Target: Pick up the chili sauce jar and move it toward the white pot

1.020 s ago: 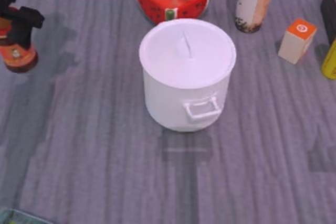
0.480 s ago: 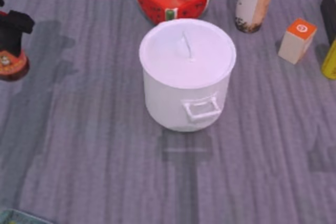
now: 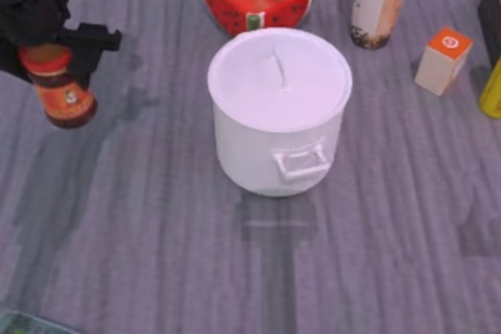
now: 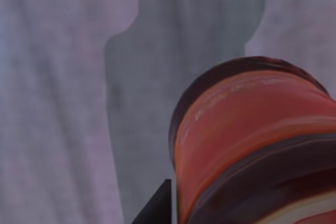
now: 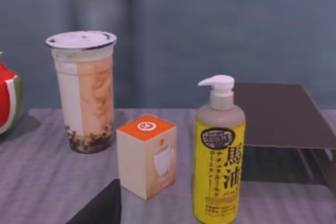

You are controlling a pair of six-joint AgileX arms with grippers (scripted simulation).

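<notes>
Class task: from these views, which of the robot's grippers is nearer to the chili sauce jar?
The left. The left gripper is clamped on the chili sauce jar at the table's left side. The right gripper is outside the top view; its wrist camera faces the far-right items.

**Jar fills the left wrist camera**

The chili sauce jar (image 4: pixel 257 145) takes up much of the left wrist view, seen very close. Its dark glass rim curves over a broad orange-red label band, with a dark band beyond that and a pale strip at the frame's corner. Just beside the jar, a black wedge (image 4: pixel 156 207) of the gripper shows. Behind the jar lies the grey wood-grain table (image 4: pixel 52 103), crossed by a broad dark shadow (image 4: pixel 142 77).
</notes>
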